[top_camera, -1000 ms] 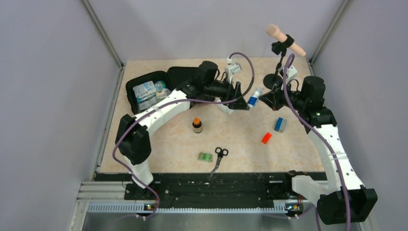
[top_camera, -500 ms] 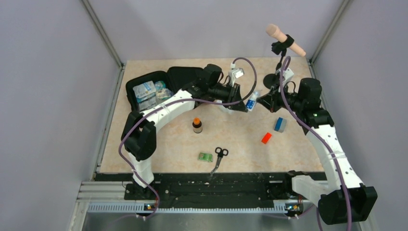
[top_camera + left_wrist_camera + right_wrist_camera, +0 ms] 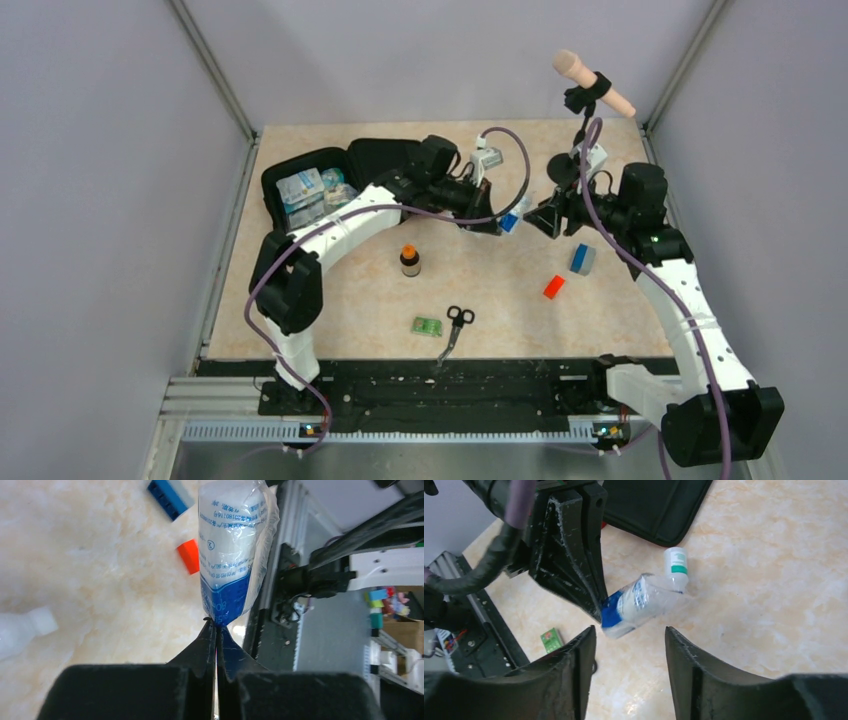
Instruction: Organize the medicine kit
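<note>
left wrist view: my left claw [image 3: 216,622] pinches only the wrapper tail of the bandage packet [image 3: 230,545]; right claw [image 3: 630,635] stands parted, clear. i'd carry slowly toward the medicine kit [image 3: 378,158].

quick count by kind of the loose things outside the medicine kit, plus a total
bottles: 2 (brown bottle with orange cap, white bottle with green label)
blocks: 2 (red block, blue-and-grey block)
black-handled scissors: 1
green packet: 1
plastic-wrapped white roll: 1
total outside red soft medicine kit: 7

The left arm [image 3: 345,220] and right arm [image 3: 690,290] wear white shells, black joints, black jaws and purple cables [image 3: 519,500].
</note>
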You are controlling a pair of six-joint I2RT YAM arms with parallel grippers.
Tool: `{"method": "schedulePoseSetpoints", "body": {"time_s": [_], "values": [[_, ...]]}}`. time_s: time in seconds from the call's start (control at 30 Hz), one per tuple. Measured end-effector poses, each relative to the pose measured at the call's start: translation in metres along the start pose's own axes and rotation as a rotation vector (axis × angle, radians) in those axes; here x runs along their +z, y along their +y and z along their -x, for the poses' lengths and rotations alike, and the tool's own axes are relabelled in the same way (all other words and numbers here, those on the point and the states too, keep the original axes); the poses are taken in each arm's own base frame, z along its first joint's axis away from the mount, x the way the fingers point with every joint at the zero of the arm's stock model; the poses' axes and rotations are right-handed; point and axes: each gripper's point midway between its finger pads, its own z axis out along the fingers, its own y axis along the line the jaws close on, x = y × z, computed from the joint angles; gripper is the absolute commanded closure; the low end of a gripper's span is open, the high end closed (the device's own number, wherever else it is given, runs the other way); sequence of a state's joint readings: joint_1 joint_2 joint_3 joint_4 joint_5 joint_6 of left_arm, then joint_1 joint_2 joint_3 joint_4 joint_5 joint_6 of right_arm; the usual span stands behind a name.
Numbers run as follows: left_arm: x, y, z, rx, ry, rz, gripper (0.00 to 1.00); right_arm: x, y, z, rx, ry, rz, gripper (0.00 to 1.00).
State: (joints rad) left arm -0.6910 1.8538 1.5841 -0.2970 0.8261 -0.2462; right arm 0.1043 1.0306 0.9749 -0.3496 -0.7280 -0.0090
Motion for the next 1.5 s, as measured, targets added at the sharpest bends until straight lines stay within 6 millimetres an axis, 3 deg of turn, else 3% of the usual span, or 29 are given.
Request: {"method": "schedulePoseSetpoints", "body": {"time_s": [0.1, 0.17, 0.23, 0.37, 0.43, 0.5, 0.67, 0.87, 1.03, 1.13, 1.23, 1.5], "values": [[-0.018, 0.022, -0.009, 0.055, 0.031, 0.100, 1.00, 0.000, 0.006, -0.002, -0.001, 0.007, 0.034, 0.40], [-0.045, 0.037, -0.010, 0.097, 0.041, 0.185, 1.00, -0.001, 0.008, -0.002, 0.001, 0.009, 0.046, 0.37], [-0.081, 0.052, -0.006, 0.139, 0.034, 0.282, 1.00, -0.001, 0.009, -0.002, 0.000, 0.009, 0.050, 0.37], [-0.172, 0.082, 0.005, 0.251, 0.020, 0.561, 1.00, -0.001, 0.010, -0.006, -0.004, 0.014, 0.052, 0.35], [-0.211, 0.092, 0.001, 0.326, 0.049, 0.713, 1.00, -0.002, 0.010, -0.009, -0.005, 0.018, 0.052, 0.35], [-0.242, 0.100, -0.010, 0.396, 0.107, 0.852, 1.00, -0.002, 0.010, -0.012, -0.006, 0.022, 0.052, 0.34], [-0.306, 0.136, -0.069, 0.468, 0.357, 1.128, 1.00, -0.002, 0.010, -0.017, -0.003, 0.035, 0.052, 0.34], [-0.377, 0.194, -0.110, 0.252, 0.477, 1.347, 1.00, -0.003, 0.010, -0.019, -0.005, 0.038, 0.052, 0.34], [-0.415, 0.243, -0.104, -0.079, 0.336, 1.458, 1.00, -0.003, 0.010, -0.022, 0.000, 0.045, 0.048, 0.34], [-0.425, 0.265, -0.104, -0.261, 0.226, 1.492, 1.00, -0.003, 0.010, -0.022, -0.003, 0.044, 0.045, 0.34], [-0.421, 0.277, -0.115, -0.441, 0.132, 1.461, 1.00, -0.003, 0.009, -0.022, -0.003, 0.044, 0.042, 0.34], [-0.398, 0.280, -0.137, -0.763, -0.023, 1.338, 1.00, -0.003, 0.008, -0.022, -0.004, 0.044, 0.037, 0.33]]}}
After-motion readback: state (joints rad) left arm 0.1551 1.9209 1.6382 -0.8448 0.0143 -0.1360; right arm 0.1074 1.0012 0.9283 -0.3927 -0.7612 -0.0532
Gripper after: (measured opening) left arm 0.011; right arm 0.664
